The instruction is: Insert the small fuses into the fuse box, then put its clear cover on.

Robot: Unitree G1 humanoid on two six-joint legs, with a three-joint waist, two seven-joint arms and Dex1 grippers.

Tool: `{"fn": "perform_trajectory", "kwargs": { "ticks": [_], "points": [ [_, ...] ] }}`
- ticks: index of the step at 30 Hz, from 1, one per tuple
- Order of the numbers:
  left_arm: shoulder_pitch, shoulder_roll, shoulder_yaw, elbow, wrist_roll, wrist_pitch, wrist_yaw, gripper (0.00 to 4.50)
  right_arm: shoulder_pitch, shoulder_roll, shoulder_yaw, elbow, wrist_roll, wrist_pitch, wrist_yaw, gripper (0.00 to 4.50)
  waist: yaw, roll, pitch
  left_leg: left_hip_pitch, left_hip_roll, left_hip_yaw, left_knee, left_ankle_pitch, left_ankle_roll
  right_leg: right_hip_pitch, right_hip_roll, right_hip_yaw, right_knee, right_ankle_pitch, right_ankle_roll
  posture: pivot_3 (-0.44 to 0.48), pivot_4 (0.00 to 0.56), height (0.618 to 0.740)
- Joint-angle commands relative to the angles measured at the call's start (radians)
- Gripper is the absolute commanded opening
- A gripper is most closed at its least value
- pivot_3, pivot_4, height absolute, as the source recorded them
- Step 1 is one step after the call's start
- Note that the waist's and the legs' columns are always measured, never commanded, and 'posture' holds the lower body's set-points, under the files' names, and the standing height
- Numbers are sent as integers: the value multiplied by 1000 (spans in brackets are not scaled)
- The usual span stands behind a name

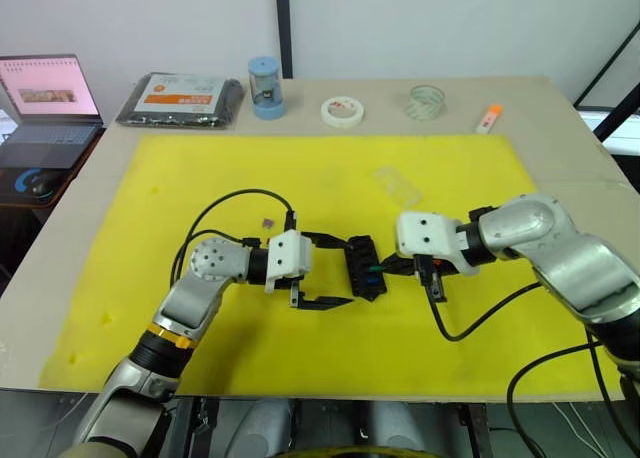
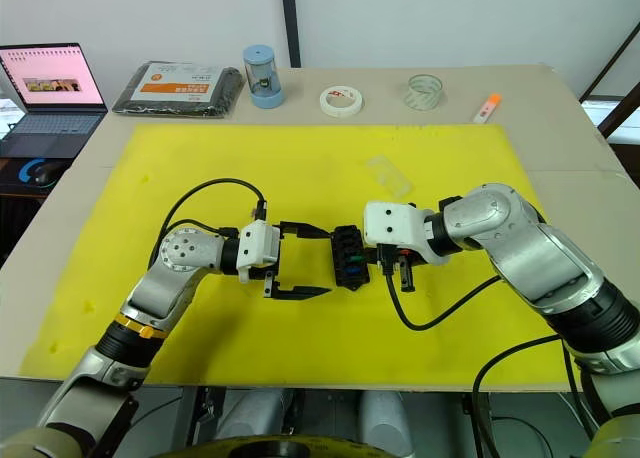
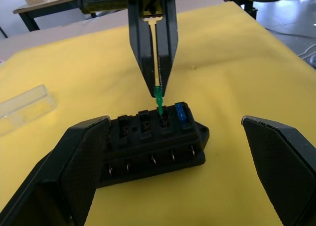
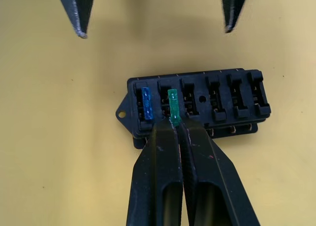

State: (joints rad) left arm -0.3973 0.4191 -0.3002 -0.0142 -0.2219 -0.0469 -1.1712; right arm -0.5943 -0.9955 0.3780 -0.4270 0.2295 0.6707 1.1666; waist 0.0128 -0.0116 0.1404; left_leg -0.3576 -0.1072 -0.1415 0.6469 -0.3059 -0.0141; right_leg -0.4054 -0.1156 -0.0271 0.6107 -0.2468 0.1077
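Right gripper (image 4: pixel 173 125) pinches a green fuse (image 4: pixel 172 103) over the fuse box (image 1: pixel 362 268) on the yellow mat (image 1: pixel 150 238) | left gripper (image 1: pixel 325 270) spread wide beside it | wrist views reveal a seated blue fuse (image 3: pixel 180 112) | clear cover (image 1: pixel 397 185) lies apart

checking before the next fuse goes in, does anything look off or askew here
One small purple fuse lies loose on the yellow mat, apart from the black plastic fuse box. The green fuse in the right gripper sits slightly tilted.

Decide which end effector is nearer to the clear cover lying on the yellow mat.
Right. The right end effector lies just below the clear cover, pinching a green fuse at the fuse box. The left end effector sits beyond the box, farther off.
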Motion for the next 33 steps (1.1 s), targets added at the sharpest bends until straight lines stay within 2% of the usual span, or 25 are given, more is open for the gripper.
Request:
{"fn": "perform_trajectory", "kwargs": {
  "ticks": [1, 18, 33],
  "points": [
    [-2, 2, 2, -6, 9, -29, 9, 4475, -18, 17, -11, -9, -16, -7, 3, 0, 0, 0, 0, 0, 0, 0, 0, 0, 0, 0, 0, 0, 0, 0, 0, 0, 150, 740],
    [-13, -2, 0, 19, 37, -42, 28, 4475, -64, 36, -18, -24, -22, 20, 49, 0, 0, 0, 0, 0, 0, 0, 0, 0, 0, 0, 0, 0, 0, 0, 0, 0, 150, 740],
    [-8, -19, -9, 23, 40, -46, 34, 4475, -39, 52, 8, -15, -53, 13, 46, 0, 0, 0, 0, 0, 0, 0, 0, 0, 0, 0, 0, 0, 0, 0, 0, 0, 150, 740]
  ]
}}
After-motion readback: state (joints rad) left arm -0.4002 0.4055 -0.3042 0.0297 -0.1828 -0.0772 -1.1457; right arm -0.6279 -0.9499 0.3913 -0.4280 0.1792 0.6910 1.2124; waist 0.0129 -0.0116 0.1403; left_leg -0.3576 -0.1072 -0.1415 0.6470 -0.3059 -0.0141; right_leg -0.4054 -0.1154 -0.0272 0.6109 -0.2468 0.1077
